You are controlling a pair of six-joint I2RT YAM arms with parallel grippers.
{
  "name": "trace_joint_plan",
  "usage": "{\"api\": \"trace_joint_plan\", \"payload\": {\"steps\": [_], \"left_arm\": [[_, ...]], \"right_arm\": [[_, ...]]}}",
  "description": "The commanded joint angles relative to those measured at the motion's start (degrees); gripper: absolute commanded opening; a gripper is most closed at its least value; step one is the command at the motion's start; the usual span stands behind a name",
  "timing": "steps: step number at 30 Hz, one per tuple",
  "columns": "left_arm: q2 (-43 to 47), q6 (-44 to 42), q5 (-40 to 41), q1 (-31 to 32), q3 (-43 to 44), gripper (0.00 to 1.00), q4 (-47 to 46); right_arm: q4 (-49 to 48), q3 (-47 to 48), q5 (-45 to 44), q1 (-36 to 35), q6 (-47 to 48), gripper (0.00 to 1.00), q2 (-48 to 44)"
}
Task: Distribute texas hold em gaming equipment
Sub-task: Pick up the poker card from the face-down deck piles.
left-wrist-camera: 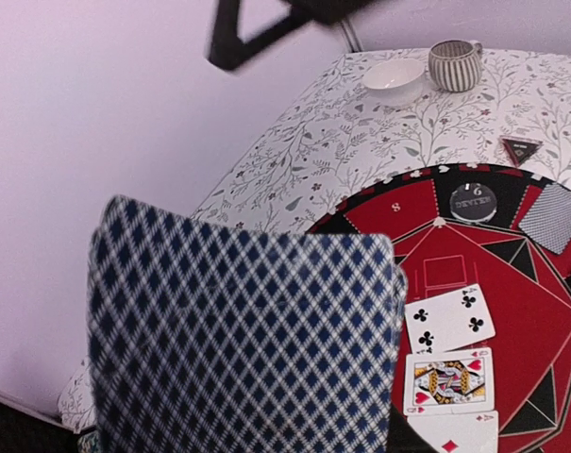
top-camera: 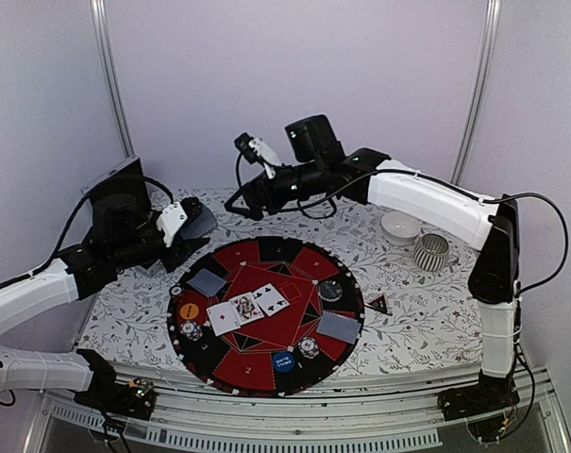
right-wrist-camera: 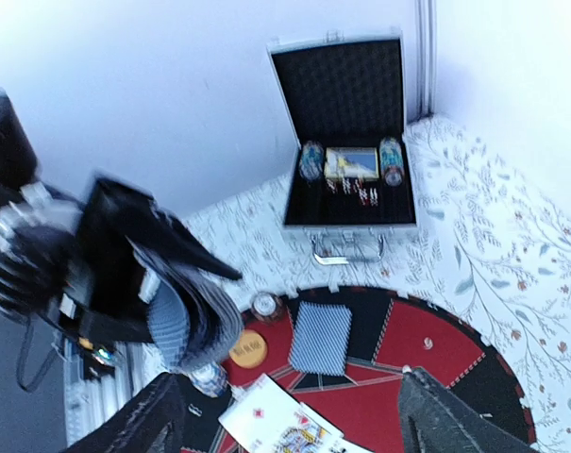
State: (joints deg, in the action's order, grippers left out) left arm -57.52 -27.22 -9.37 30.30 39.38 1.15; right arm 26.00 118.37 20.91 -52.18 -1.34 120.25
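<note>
Playing cards (top-camera: pixel 252 304) are lying face up on the round mat (top-camera: pixel 266 260) in the top view, while the left fingers (top-camera: pixel 185 249) are clenching the deck (top-camera: pixel 202 225). Left wrist: the deck's chequered back is filling the foreground. Right wrist: the right fingers (right-wrist-camera: pixel 162 420) are hanging released, empty.

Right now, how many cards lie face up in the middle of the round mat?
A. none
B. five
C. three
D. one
C: three white-faced cards lie side by side at the centre of the round mat; the left wrist view shows them as a clubs card, a heart face card and a diamond card.
</note>
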Motion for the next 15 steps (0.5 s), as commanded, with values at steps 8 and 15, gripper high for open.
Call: {"api": "trace_joint_plan", "payload": {"steps": [8, 15], "left_arm": [[1.66, -2.82, -4.24, 2.78, -1.14, 0.42, -0.58], [1.7, -2.84, -4.76, 2.92, -1.14, 0.42, -0.54]], "right_arm": [[-6.62, -2.17, 10.31, -1.13, -3.86, 0.94, -0.32], [-5.39, 2.13, 12.4, -2.0, -3.57, 0.95, 4.04]]}}
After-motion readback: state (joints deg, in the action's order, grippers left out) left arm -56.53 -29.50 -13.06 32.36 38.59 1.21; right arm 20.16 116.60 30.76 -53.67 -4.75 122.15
